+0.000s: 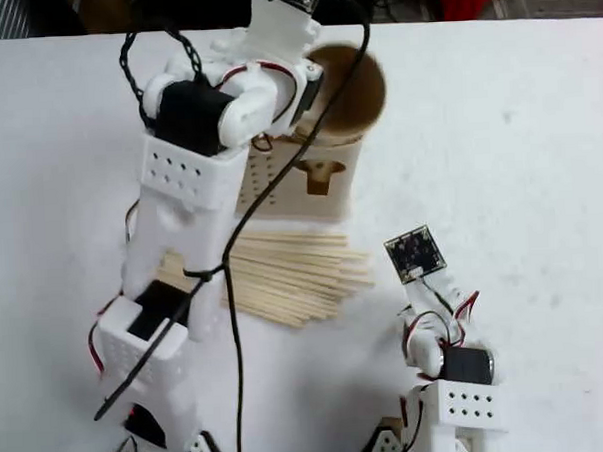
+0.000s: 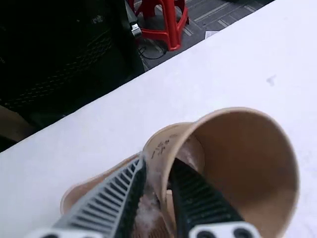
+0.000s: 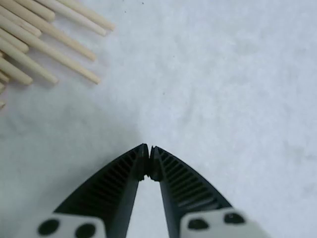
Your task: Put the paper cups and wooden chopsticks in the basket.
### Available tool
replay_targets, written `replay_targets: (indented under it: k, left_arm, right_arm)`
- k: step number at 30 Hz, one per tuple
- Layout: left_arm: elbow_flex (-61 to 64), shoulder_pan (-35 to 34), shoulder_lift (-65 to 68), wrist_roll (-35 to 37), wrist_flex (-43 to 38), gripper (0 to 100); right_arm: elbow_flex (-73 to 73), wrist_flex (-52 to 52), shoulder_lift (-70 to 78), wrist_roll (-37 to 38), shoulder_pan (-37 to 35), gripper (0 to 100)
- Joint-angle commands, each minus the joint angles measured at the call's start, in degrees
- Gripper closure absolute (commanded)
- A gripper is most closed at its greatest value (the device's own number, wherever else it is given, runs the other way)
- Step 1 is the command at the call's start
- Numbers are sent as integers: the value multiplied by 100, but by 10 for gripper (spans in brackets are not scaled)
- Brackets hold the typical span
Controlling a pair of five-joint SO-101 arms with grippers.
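brown paper cup [image 2: 247, 163] hangs tilted in the left gripper [image 2: 157, 171], clamped on its rim with one finger inside and one outside, above the far edge of the basket [image 1: 340, 189]. the drop likely goes best if the cup is brought squarely over the opening and lowered before release, since a tilted cup could roll off. the left wrist view makes the pinch plain; the high view gives the cup's place over the basket and the chopsticks [image 1: 293, 271] piled on the table [image 1: 519, 156] just beside it. the right gripper [image 3: 149, 161] is closed on nothing near the chopstick tips.
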Motion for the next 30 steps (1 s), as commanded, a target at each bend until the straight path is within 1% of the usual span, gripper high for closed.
replay_targets:
  k: [1, 5, 10, 18, 25, 30]
  left_arm:
    - [-35, -57, -31, 114, -475, 909]
    - [-18, -224, -4, 105, -923, 909]
    - [35, -233, 462, 105, -914, 909]
    - [9, -189, 1464, 105, -211, 910]
    - [-62, -180, 2026, 97, -70, 910]
    - [-932, -180, 1780, 97, 35, 910]
  right_arm:
    - [-35, -110, -40, 0, -48, 978]
    - [-35, -110, -40, 0, -48, 978]
    - [-35, -110, -40, 0, -48, 978]
    - [-35, -110, -40, 0, -48, 978]
    - [-35, -110, -40, 0, -48, 978]
    - [-35, -110, -40, 0, -48, 978]
